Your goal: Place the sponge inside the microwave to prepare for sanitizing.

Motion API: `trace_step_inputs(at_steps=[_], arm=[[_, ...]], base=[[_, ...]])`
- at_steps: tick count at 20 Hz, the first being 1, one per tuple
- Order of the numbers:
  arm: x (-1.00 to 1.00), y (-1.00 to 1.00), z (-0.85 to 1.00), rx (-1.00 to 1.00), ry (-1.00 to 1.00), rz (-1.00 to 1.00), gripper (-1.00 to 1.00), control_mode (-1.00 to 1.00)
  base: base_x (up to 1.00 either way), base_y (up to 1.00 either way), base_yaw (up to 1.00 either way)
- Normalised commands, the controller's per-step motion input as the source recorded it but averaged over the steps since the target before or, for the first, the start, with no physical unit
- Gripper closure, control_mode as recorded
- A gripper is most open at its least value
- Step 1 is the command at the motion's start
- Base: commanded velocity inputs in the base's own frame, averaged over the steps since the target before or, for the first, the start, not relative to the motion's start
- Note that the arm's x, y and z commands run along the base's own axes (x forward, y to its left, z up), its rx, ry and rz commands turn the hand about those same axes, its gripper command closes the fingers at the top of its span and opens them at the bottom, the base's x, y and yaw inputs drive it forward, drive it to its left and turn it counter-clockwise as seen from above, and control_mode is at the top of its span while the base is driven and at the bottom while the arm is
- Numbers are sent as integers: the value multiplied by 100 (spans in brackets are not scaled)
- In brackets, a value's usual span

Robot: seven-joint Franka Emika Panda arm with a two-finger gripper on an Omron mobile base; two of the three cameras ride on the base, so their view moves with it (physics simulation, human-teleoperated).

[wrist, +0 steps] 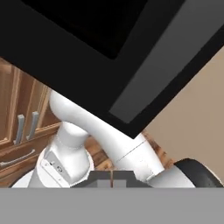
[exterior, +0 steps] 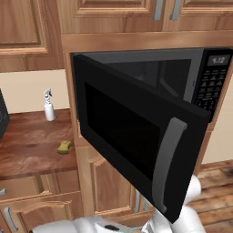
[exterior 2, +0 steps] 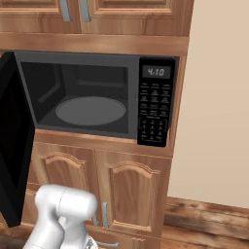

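To my left I see a white spray bottle (exterior: 48, 106) standing upright near the back edge of a dark wooden counter (exterior: 27, 145). Wooden cabinet doors (exterior 2: 131, 192) with arched panels sit below, more wooden cabinets (exterior: 113, 9) with grey handles above. A plain beige wall (exterior 2: 219, 97) runs at right, above a wooden floor (exterior 2: 204, 228).

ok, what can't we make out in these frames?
- Sponge: right base view, not in sight.
- Microwave left wall: left base view, hidden behind the open door.
- Gripper: hand view, tips cut off at the bottom edge.
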Motion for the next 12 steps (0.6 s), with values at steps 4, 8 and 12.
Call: trace_step_inputs(at_steps=[4,8,12], arm=[[-26,-5,2,0,-4,-10,-100,-100],[-16,-43,31,20,6,1,-100,-100],[-6,-22,51,29,23,11,-100,-100]], base=[[0,0,0],[0,0,0],[0,0,0]])
